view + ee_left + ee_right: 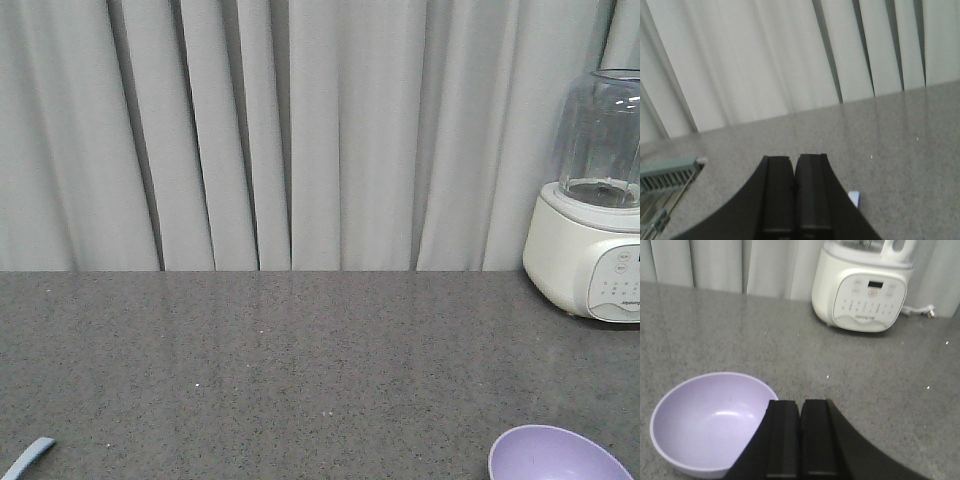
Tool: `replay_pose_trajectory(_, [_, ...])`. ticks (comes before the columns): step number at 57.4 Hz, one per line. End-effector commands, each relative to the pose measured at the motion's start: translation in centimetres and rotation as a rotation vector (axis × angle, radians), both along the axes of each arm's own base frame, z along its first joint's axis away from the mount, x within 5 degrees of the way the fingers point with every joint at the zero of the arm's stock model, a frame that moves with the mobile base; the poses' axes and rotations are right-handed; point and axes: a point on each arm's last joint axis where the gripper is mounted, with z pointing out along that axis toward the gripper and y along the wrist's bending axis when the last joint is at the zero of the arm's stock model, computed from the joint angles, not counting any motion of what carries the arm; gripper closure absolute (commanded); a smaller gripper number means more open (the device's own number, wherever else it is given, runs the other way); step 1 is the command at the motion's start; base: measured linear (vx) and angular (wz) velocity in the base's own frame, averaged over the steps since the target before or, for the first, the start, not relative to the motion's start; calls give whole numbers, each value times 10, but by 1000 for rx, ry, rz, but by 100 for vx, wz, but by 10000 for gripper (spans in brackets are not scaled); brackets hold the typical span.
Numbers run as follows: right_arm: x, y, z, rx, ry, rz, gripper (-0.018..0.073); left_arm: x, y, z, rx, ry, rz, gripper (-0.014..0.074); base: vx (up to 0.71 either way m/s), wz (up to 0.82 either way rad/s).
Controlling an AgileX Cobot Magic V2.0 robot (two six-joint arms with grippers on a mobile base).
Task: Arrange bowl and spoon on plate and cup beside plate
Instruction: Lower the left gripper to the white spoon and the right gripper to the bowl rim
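Right gripper (800,409), jaws pressed together, empty; bowl (710,422) just left, likely awaiting pickup. Left gripper (794,164) likewise closed, empty.

The lavender bowl (556,456) sits upright and empty at lower right. The pale blue spoon (29,458) pokes in at lower left, mostly cut off.

We see a lavender-purple bowl (710,422) with a plain matte inside and a pale blue spoon (28,457). The counter (300,370) is dark grey, flecked with fine light and dark speckles. The curtain (300,130) is pale grey-white, striped by darker folds; the blender (585,265) has a cream-white base under a clear jar, and the left gripper (794,165) and right gripper (800,407) are black.
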Motion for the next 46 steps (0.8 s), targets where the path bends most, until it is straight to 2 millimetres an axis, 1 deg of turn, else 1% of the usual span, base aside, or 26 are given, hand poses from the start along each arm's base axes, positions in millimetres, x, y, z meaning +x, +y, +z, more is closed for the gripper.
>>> replay_pose_trajectory(1, [15, 0, 11, -24, -41, 9, 512, 13, 0, 9, 10, -7, -5, 449, 0, 0])
replay_pose_trajectory(5, [24, -1, 4, -21, 10, 10, 471, 21, 1, 3, 7, 55, -2, 355, 0, 0])
replay_pose_trajectory(11, [33, -1, -2, -19, 61, 11, 391, 30, 1, -3, -3, 113, 1, 204, 0, 0])
replay_pose_trajectory(15, [37, -1, -6, -18, 87, 11, 333, 35, 1, -6, -27, 139, 1, 118, 0, 0])
replay_pose_trajectory(20, [42, -1, -9, -18, 108, 12, 247, 42, 0, -9, -60, 154, 1, 53, 0, 0])
replay_pose_trajectory(24, [45, -1, -11, -17, 117, 14, 186, 47, 1, -12, -61, 178, 2, 36, 0, 0])
replay_pose_trajectory(28, [47, -1, -12, -3, 123, 12, 150, 54, 1, -15, -70, 253, 10, 37, 0, 0])
replay_pose_trajectory(33, [47, 0, -12, 62, 113, -4, 124, 70, 1, -11, -109, 376, 23, 37, 0, 0])
replay_pose_trajectory(34, [47, 0, -11, 76, 108, -8, 121, 73, 1, -7, -114, 384, 24, 37, 0, 0])
replay_pose_trajectory(35, [47, 0, -11, 91, 105, -12, 120, 78, 1, -7, -123, 416, 26, 37, 0, 0])
replay_pose_trajectory(41, [48, 1, -7, 195, 106, -42, 117, 110, 1, 9, -158, 514, 29, 37, 0, 0])
replay_pose_trajectory(42, [47, 1, -6, 202, 109, -45, 117, 115, 1, 14, -164, 521, 29, 37, 0, 0])
replay_pose_trajectory(43, [47, 1, -5, 210, 111, -47, 117, 121, 1, 13, -169, 544, 30, 37, 0, 0])
replay_pose_trajectory(44, [47, 1, -4, 213, 115, -49, 117, 127, 1, 18, -174, 552, 30, 37, 0, 0])
replay_pose_trajectory(45, [47, 1, -3, 215, 119, -50, 117, 134, 1, 16, -179, 578, 31, 37, 0, 0])
replay_pose_trajectory(46, [47, 1, -2, 215, 125, -52, 117, 139, 1, 19, -183, 589, 28, 37, 0, 0])
